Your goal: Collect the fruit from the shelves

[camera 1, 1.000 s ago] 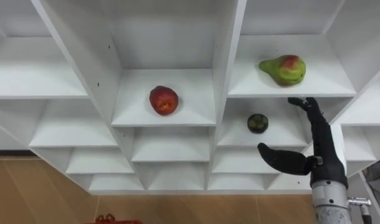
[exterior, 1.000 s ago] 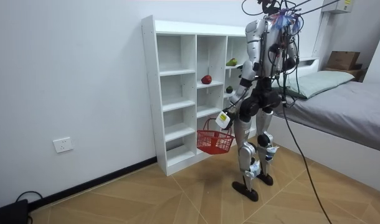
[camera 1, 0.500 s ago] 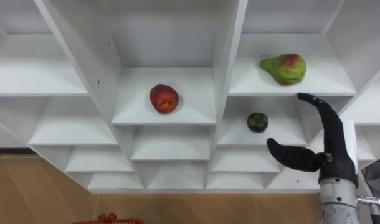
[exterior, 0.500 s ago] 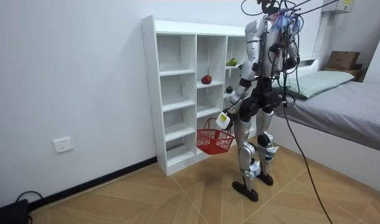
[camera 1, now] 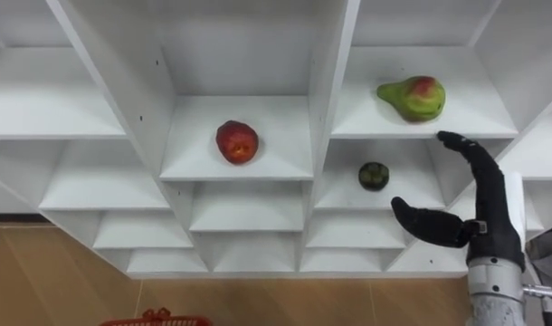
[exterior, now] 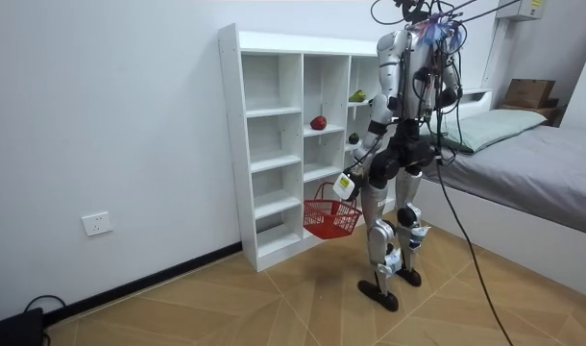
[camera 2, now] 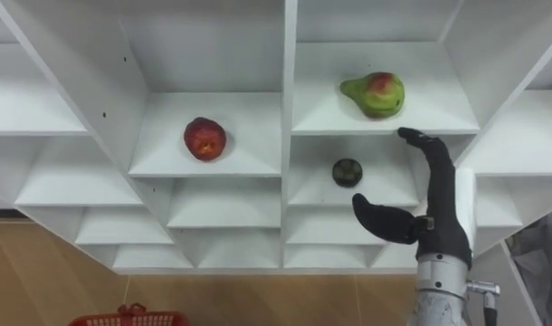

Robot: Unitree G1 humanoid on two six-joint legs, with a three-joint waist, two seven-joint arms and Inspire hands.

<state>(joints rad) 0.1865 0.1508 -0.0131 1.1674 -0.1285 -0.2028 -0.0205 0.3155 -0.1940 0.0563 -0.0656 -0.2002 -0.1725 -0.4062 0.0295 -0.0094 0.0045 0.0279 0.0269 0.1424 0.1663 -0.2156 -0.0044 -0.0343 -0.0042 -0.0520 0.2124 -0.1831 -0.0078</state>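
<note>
Right hand (camera 1: pixel 487 222) raised upright, fingers curved, thumb spread; left hand (exterior: pixel 348 180) low, gripping basket (exterior: pixel 329 220).

**No legible writing in view**

No word, number or sign is showing clearly enough to read; the closet (camera 1: pixel 335 91) is presenting plain white boards; a small yellowish patch (exterior: pixel 533 8) at the room view's upper right corner is carrying marks too small to make out.

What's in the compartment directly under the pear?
One small dark green fruit; the open right hand in front hides that compartment's right end.
</note>
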